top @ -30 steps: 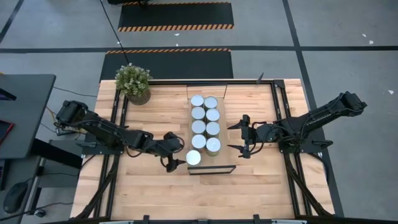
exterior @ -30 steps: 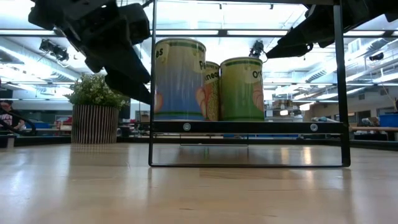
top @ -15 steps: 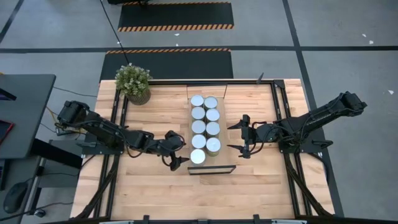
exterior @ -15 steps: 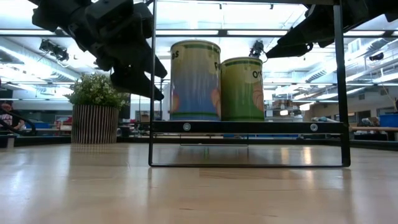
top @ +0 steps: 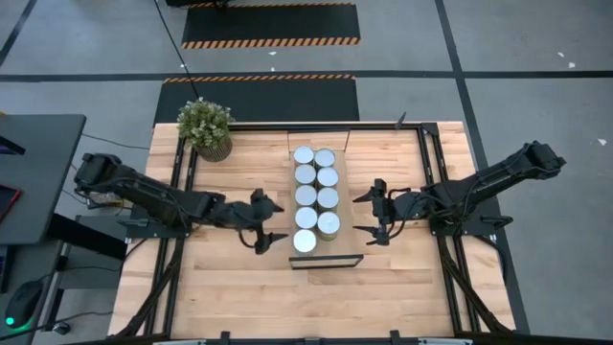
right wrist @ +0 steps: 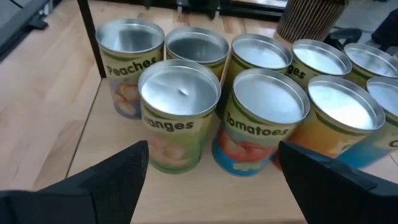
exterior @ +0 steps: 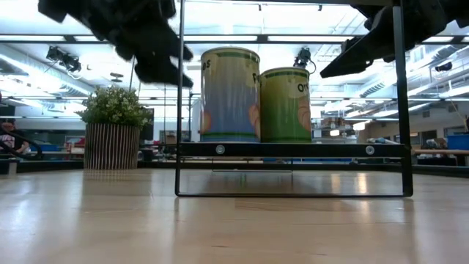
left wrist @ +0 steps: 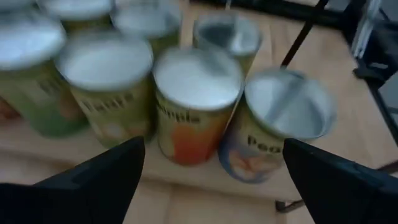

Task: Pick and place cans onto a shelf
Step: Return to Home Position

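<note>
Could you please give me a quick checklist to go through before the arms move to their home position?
1. Left gripper holds nothing: ok, open beside the shelf, apart from the Peaches can.
2. Right gripper holds nothing: ok, open on the shelf's other side.
3. Cans upright on the shelf: ok, standing in two rows.
4. No can on the tabletop: ok, none seen from above.
5. Plant apart from the left arm: ok, it stands at the table's far corner.
</note>
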`<act>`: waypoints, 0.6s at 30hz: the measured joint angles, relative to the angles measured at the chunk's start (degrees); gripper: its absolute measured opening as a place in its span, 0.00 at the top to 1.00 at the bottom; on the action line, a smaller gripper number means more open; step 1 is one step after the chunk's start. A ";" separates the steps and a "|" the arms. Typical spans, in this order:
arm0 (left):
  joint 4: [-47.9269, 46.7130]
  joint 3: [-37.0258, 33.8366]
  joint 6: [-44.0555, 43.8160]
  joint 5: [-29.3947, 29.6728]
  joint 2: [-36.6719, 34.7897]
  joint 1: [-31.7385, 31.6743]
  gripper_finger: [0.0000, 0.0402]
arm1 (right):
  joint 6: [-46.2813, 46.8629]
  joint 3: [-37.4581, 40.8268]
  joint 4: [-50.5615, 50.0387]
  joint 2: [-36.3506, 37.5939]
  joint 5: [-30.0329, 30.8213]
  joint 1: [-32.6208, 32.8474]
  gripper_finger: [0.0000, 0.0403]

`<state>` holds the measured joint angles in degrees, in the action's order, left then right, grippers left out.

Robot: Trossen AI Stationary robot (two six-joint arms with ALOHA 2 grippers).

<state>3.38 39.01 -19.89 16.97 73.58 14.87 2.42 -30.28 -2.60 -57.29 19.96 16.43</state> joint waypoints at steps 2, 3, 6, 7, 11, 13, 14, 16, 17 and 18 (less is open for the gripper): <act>-0.14 -0.05 2.45 0.42 -2.74 -0.35 0.04 | 0.00 0.88 1.01 0.62 -0.08 -0.01 0.09; 0.08 -0.03 3.50 0.76 -3.81 -0.52 0.04 | 0.00 1.48 1.25 1.12 -0.08 -0.12 0.09; -0.03 -0.03 6.71 2.12 -5.43 -1.17 0.04 | 0.00 3.16 3.65 2.50 -0.05 -0.50 0.09; -0.06 -0.05 7.88 2.60 -5.68 -1.56 0.04 | -0.04 3.81 4.31 3.11 -0.01 -0.60 0.09; 1.75 -0.08 12.80 4.22 -5.86 -3.97 0.04 | -1.02 6.48 7.97 4.53 0.00 -0.95 0.09; 4.87 -0.09 15.12 4.42 -5.86 -5.33 0.04 | -1.78 7.44 9.96 5.09 0.00 -1.24 0.09; 6.62 -0.09 16.44 4.46 -5.86 -5.91 0.04 | -2.24 8.10 10.34 5.62 0.03 -1.36 0.09; 9.18 -0.09 18.78 4.61 -5.86 -6.62 0.04 | -2.46 8.97 10.68 6.35 0.07 -1.62 0.09; 10.22 -0.09 19.16 4.63 -5.86 -6.82 0.04 | -2.50 9.48 10.54 7.18 0.13 -1.69 0.09; 11.38 -0.09 19.49 4.64 -5.86 -6.92 0.04 | -2.60 9.86 10.56 7.97 0.13 -1.76 0.09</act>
<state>14.76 38.92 -0.40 21.61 67.72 7.94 -0.19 -20.42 7.96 -49.32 20.10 14.66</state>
